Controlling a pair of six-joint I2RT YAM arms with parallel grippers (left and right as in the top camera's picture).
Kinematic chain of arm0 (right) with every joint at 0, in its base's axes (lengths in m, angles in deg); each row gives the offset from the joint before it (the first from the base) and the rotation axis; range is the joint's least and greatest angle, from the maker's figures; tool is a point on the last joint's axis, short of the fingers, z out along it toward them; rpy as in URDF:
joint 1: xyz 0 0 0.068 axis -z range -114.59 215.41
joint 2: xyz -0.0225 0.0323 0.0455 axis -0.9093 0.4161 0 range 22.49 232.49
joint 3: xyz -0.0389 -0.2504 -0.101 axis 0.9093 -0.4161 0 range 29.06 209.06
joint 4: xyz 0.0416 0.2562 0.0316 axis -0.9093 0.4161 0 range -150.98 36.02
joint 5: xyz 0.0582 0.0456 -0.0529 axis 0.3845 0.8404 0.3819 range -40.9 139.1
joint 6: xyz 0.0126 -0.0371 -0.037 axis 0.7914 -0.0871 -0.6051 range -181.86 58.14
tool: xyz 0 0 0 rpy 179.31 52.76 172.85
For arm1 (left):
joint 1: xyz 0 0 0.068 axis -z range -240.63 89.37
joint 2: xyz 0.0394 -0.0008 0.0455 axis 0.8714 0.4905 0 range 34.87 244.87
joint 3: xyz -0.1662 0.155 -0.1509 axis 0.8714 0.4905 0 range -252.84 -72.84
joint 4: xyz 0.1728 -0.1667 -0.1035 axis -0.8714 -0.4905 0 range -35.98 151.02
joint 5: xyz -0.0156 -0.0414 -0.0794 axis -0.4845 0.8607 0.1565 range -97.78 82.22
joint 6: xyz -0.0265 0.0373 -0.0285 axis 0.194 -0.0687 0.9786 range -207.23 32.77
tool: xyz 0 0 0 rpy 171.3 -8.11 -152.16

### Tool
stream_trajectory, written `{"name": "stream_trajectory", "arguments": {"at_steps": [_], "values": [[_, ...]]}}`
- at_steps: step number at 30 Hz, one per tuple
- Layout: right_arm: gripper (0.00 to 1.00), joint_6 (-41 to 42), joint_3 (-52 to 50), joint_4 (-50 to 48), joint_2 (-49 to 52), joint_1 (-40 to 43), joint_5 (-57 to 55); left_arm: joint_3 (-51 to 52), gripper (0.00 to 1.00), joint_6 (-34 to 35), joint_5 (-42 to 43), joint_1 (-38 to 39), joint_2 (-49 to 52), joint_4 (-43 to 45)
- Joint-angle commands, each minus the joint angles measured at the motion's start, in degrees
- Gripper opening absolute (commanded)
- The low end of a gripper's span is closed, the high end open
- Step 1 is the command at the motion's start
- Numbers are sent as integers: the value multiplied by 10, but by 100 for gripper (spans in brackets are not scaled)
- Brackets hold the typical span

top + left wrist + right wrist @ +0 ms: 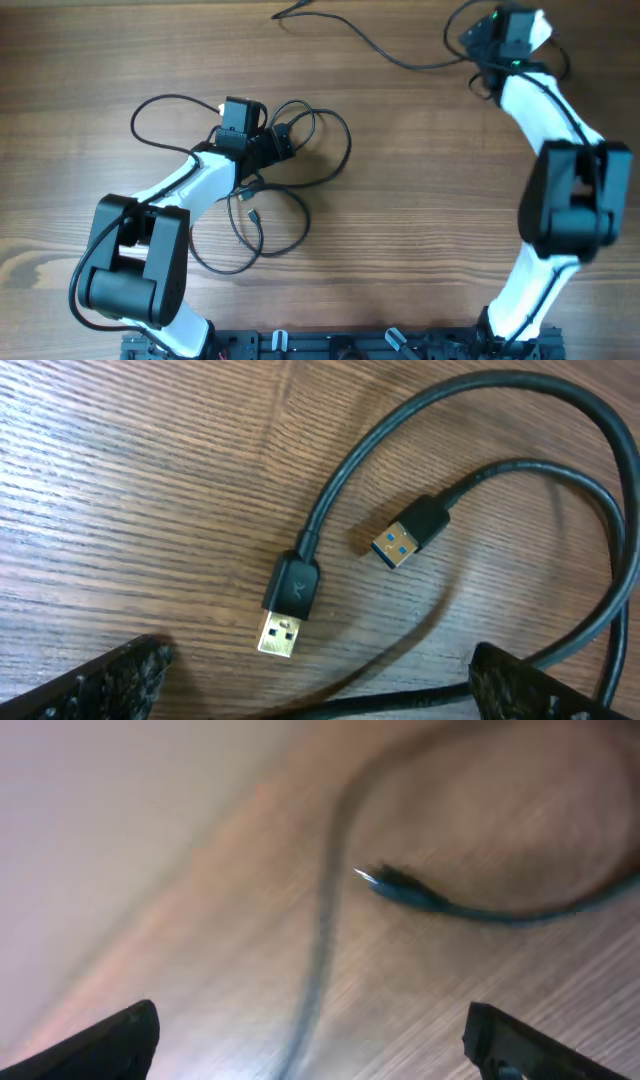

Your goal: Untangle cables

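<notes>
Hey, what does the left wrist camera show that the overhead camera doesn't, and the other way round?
Only the left wrist view: two connectors up close, a gold-tipped plug and a blue-tipped plug, lying apart on the wood.
Only the overhead view: the whole spread of looped cables around the left gripper, plus a separate cable running toward the right gripper at the far side.
Both: the wooden table and black cords lying by the open left gripper.
</notes>
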Motion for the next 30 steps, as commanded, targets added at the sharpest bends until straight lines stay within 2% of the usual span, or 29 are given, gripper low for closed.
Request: {"name": "stream_trajectory", "arguments": {"at_steps": [1, 4, 7, 10, 13, 21, 27, 28, 30], "values": [[100, -101, 4, 74, -78, -33, 125, 8, 100, -13, 21, -3, -14, -4], [100, -138, 4, 107, -89, -77, 267, 8, 100, -14, 12, -10, -67, -7], [100, -147, 3, 148, -87, -146, 281, 8, 100, -11, -14, -52, -108, -40], [100, -147, 3, 168, -84, -206, 299, 8, 100, 23, -14, -106, -116, -67], [100, -146, 3, 191, -70, -250, 299, 8, 100, 24, -14, -150, -116, -91], [100, -125, 3, 171, 11, -304, 327, 8, 100, 21, -14, -161, -116, -97], [100, -81, 3, 81, 80, -317, 371, 8, 100, 21, -14, -161, -116, -99], [97, -73, 3, 65, 89, -318, 382, 8, 100, 21, -14, -161, -116, -99], [80, -66, 3, 47, 92, -318, 389, 8, 100, 21, -14, -161, -116, -99]]}}
